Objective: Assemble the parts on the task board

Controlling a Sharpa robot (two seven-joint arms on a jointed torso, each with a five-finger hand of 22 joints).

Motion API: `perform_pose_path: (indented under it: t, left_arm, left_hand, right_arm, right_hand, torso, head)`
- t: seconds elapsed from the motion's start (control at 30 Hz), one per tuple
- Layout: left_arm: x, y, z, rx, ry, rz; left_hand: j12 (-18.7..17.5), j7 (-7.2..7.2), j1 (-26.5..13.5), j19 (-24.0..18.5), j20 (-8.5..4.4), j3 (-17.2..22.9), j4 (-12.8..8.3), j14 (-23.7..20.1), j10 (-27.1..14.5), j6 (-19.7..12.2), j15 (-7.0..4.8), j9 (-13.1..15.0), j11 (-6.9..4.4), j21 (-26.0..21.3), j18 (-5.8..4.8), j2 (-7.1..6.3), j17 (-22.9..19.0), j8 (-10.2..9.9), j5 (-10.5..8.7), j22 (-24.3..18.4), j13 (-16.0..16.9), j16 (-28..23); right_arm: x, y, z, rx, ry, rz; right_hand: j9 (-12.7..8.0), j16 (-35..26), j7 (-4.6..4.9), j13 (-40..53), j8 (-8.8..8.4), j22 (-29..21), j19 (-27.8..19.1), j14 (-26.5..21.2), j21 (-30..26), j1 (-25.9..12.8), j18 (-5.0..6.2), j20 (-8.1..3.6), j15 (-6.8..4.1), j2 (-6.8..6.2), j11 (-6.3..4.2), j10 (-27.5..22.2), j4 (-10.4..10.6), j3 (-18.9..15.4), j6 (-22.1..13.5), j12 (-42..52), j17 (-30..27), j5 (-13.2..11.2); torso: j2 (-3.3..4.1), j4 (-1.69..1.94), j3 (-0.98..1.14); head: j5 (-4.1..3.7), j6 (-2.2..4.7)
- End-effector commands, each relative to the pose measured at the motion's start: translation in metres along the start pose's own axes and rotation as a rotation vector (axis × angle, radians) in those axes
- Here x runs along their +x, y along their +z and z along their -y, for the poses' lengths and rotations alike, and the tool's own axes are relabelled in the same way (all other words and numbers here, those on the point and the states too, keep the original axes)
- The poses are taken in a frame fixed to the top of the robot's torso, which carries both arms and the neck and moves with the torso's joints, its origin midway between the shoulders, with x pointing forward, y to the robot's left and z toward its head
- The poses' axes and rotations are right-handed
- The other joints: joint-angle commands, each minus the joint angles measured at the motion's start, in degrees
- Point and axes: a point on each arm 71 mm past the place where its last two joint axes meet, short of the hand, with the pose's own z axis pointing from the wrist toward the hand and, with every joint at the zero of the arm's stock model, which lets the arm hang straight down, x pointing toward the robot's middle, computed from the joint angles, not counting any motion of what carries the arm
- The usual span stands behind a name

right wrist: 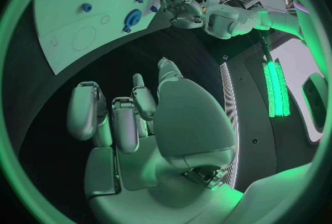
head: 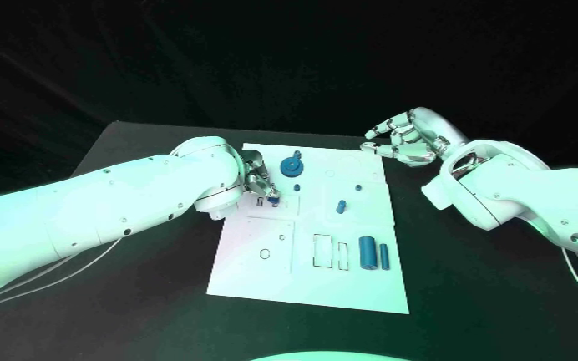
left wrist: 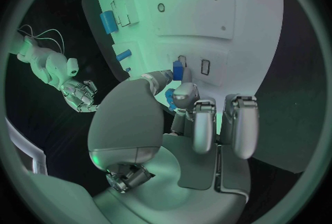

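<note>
Fingers (left wrist: 181, 97) of your left hand (head: 256, 179) pinch a small blue part (left wrist: 179, 73) at the task board (head: 259, 273), left of centre; your right hand (head: 403, 139) hovers empty, fingers apart, upper right.

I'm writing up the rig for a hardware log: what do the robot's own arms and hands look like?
Both arms are smooth, rounded white shells with small dark dots like screws. Thin pale cables trail beside the left arm on the black table. The right arm has the same bulbous casing. The left hand and right hand are silvery metal, with segmented fingers ending in rounded pads.
</note>
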Motion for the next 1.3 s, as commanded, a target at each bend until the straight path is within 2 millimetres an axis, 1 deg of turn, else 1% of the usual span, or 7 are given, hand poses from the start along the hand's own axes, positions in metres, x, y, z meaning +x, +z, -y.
perform_pose_path:
  t: [0.03, 0.27, 0.33, 0.6, 0.77, 0.87, 1.3]
  left_arm:
    - [-0.002, 0.0, 0.001, -0.011, 0.041, 0.051]
    - [0.001, 0.002, 0.002, -0.018, 0.044, 0.042]
    - [0.001, 0.003, 0.002, -0.02, 0.046, 0.036]
    - [0.005, 0.004, 0.003, -0.024, 0.063, 0.006]
    - [0.006, 0.005, 0.003, -0.029, 0.071, -0.006]
    - [0.006, 0.006, 0.003, -0.031, 0.073, -0.008]
    - [0.01, 0.008, 0.003, -0.038, 0.088, -0.017]
  left_hand:
    - [-0.52, -0.62, -0.66, 6.05, -0.47, 9.25, -8.77, 5.92, 0.29, 0.34, -0.41, 8.2, -0.29, 0.36, -0.83, -0.06, 15.07, 0.36, 0.43, 15.1, -0.28, 0.14]
    - [-1.16, -0.7, -1.12, 6.05, -0.51, 9.61, -8.8, 5.92, 0.13, 0.4, -0.45, 8.52, -0.35, 0.36, -0.83, -0.19, 15.07, 0.55, 0.77, 15.1, -0.94, 0.14]
    - [-1.3, -0.74, -1.26, 6.05, -0.52, 9.75, -8.83, 5.92, 0.12, 0.42, -0.47, 8.63, -0.38, 0.36, -0.83, -0.25, 15.07, 0.62, 0.85, 15.1, -1.09, 0.14]
    - [-2.21, -0.96, -2.28, 6.05, -0.66, 10.86, -9.41, 5.92, 0.16, 0.59, -0.64, 9.6, -0.6, 0.36, -0.83, -0.81, 15.07, 1.17, 2.38, 15.1, -2.06, 0.14]
    - [-2.65, -1.06, -2.68, 6.05, -0.72, 11.18, -9.69, 5.92, 0.2, 0.7, -0.71, 10.04, -0.69, 0.36, -0.83, -1.03, 15.07, 1.44, 3.1, 15.1, -2.58, 0.14]
    - [-2.74, -1.14, -2.91, 6.05, -0.75, 11.31, -9.79, 5.92, 0.27, 0.82, -0.76, 10.32, -0.75, 0.36, -0.83, -1.13, 15.07, 1.66, 3.36, 15.1, -2.72, 0.14]
    - [-3.0, -1.32, -3.32, 6.05, -0.8, 11.46, -9.96, 5.92, 0.36, 1.0, -0.85, 10.86, -0.89, 0.36, -0.83, -1.37, 15.07, 2.12, 3.58, 15.1, -3.05, 0.14]
  right_arm:
    - [0.001, 0.0, -0.001, -0.014, -0.008, -0.007]
    - [0.001, 0.0, -0.001, -0.015, -0.008, -0.008]
    - [0.001, 0.0, -0.001, -0.015, -0.008, -0.008]
    - [0.002, 0.0, -0.001, -0.015, -0.009, -0.01]
    - [0.002, -0.001, -0.001, -0.014, -0.009, -0.012]
    - [0.002, -0.001, 0.0, -0.009, -0.012, -0.01]
    - [0.002, -0.001, 0.001, -0.004, -0.016, -0.01]
  right_hand:
    - [0.08, -0.19, 0.06, -0.05, 0.28, 2.01, -0.34, 3.34, -0.18, 0.16, 0.6, -0.21, -0.44, 0.49, -0.44, -0.04, -0.01, -0.25, 0.28, -0.27, 4.7, 0.18]
    - [0.09, -0.26, 0.05, -0.2, 0.29, 1.95, -0.37, 3.33, -0.3, 0.04, 0.61, -0.22, -0.44, 0.58, -0.44, -0.13, 0.03, -0.32, 0.26, -0.39, 4.61, 0.06]
    - [0.09, -0.26, 0.05, -0.2, 0.29, 1.95, -0.37, 3.33, -0.3, 0.04, 0.61, -0.22, -0.44, 0.58, -0.44, -0.13, 0.03, -0.32, 0.26, -0.39, 4.61, 0.06]
    - [0.1, -0.26, 0.04, -0.2, 0.29, 1.95, -0.35, 3.34, -0.32, 0.13, 0.61, -0.23, -0.44, 0.62, -0.45, -0.12, -0.04, -0.32, 0.25, -0.38, 4.63, 0.07]
    - [0.1, -0.26, 0.04, -0.2, 0.29, 1.95, -0.35, 3.34, -0.32, 0.13, 0.61, -0.23, -0.44, 0.62, -0.45, -0.12, -0.04, -0.32, 0.25, -0.38, 4.63, 0.07]
    - [0.11, -0.31, 0.03, -0.22, 0.3, 1.92, -0.36, 3.33, -0.38, 0.29, 0.62, -0.24, -0.45, 0.64, -0.47, -0.12, -0.14, -0.3, 0.24, -0.39, 4.56, 0.04]
    - [0.11, -0.37, 0.03, -0.27, 0.31, 1.8, -0.45, 3.3, -0.56, 0.37, 0.66, -0.24, -0.46, 0.65, -0.47, -0.15, -0.19, -0.3, 0.24, -0.43, 4.47, 0.01]
  torso:
    - [0.02, -0.05, -0.01]
    - [-0.03, -0.04, 0.02]
    - [-0.02, 0.0, -0.02]
    - [-0.04, 0.03, 0.02]
    - [-0.06, -0.01, 0.06]
    - [-0.04, 0.01, 0.01]
    - [-0.01, -0.06, 0.03]
  head:
    - [-0.01, -0.11]
    - [-0.13, -0.32]
    - [-0.49, -0.28]
    - [-0.63, -0.46]
    - [-0.43, -0.64]
    - [-0.59, -0.68]
    - [-0.52, -0.89]
